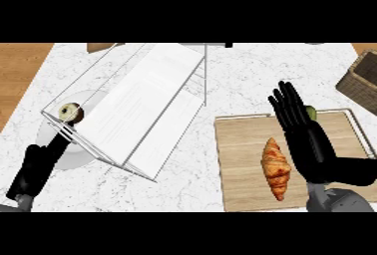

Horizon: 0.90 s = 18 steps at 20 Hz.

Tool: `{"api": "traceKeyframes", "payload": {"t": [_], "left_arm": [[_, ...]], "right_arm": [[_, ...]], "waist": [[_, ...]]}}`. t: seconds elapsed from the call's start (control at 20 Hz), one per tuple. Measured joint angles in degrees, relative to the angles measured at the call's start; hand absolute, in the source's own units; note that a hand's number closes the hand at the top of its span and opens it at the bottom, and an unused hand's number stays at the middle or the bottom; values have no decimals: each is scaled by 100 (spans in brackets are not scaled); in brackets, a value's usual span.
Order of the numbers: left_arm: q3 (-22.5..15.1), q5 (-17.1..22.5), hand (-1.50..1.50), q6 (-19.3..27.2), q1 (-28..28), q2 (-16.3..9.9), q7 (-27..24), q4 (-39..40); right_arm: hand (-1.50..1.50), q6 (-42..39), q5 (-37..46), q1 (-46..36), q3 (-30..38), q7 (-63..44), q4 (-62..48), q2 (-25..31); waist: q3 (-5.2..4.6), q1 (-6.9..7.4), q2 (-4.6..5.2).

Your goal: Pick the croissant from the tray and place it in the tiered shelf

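Writing: no brand, label or text can be read on any thing here.
Counter [221, 89]: white marble with grey veins; a strip of brown wood shows at the far left.
Tray [239, 194]: a light wooden board, lying on the counter at the right.
Croissant [276, 169]: golden brown, lying lengthwise on the tray, just left of the right hand.
Right hand [309, 139]: fingers straight and spread above the tray, a green item showing behind them.
Left hand [37, 167]: at the lower left, fingers relaxed, holding nothing.
Tiered shelf [147, 104]: wire frame with white boards, left of the tray.
Plate [77, 154]: white, partly under the shelf.
Round item [71, 111]: small, pale, at the shelf's left edge.
Basket [362, 82]: woven, dark brown, at the right edge.
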State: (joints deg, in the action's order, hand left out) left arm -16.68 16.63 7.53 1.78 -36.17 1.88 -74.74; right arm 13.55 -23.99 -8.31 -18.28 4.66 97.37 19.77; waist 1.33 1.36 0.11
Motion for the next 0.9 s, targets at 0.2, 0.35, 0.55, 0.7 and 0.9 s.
{"api": "traceKeyframes", "payload": {"t": [0.2, 0.35, 0.55, 0.7, 0.9], "left_arm": [[57, 22, 0, 71, -28, 78, -49, -69], [92, 68, 0, 143, -44, 177, -91, -117], [69, 168, 0, 171, -126, 398, -172, -214], [-146, 41, 0, 241, -120, 698, -244, -285], [-281, -104, 0, 282, -21, 871, -233, -332]], "right_arm": [[-150, 862, 947, 258, 223, -297, -187, 593], [150, 1499, 1807, 640, 596, -589, -626, 1433], [-150, 2664, 2712, 1236, 990, -1183, -853, 1911], [-150, 3333, 3343, 1775, 800, -1688, -197, 1847], [-150, 3476, 4354, 2243, 297, -2527, 795, 2025]], "waist": [[-119, -246, -55], [-235, -617, -82], [-228, -730, -100], [-193, -565, -80], [-177, -389, -53]]}}
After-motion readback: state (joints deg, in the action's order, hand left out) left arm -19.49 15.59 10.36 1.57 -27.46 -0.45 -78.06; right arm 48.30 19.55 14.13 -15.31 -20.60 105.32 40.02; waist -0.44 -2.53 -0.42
